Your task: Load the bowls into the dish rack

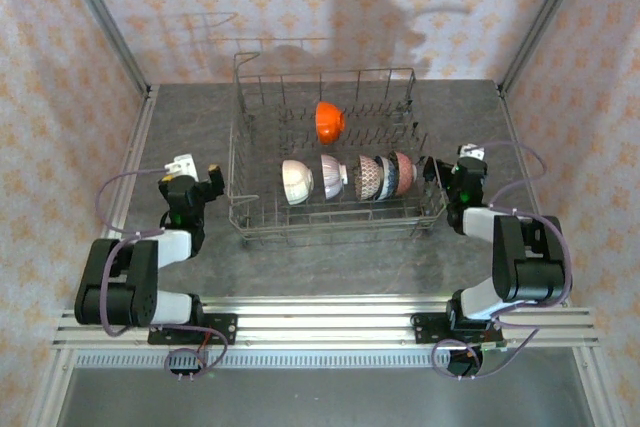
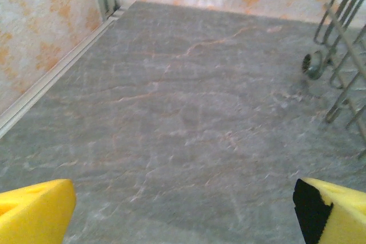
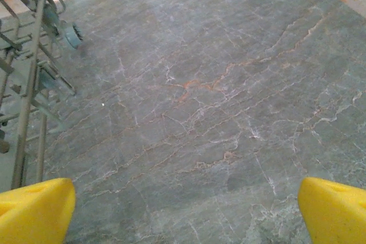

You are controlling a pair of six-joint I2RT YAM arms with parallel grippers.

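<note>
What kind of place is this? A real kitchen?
Probably a robot test booth, not a real kitchen: patterned wall panels in metal framing enclose a stone-look table, and the dish rack of bowls sits between two bolted arms.

Orange bowl (image 1: pixel 330 120), grey veined table (image 1: pixel 330 262)

left wrist: dish rack (image 2: pixel 345 50) cut off at right edge, wires blurred | left gripper (image 2: pixel 183 218) fingertips cut by bottom edge | right wrist: dish rack (image 3: pixel 30 84) cut off at left edge, blurred | right gripper (image 3: pixel 186 215) fingertips cut by bottom edge | top: bowls (image 1: pixel 385 176) at right of row overlap, hiding one another — count and patterns too small to tell
</note>
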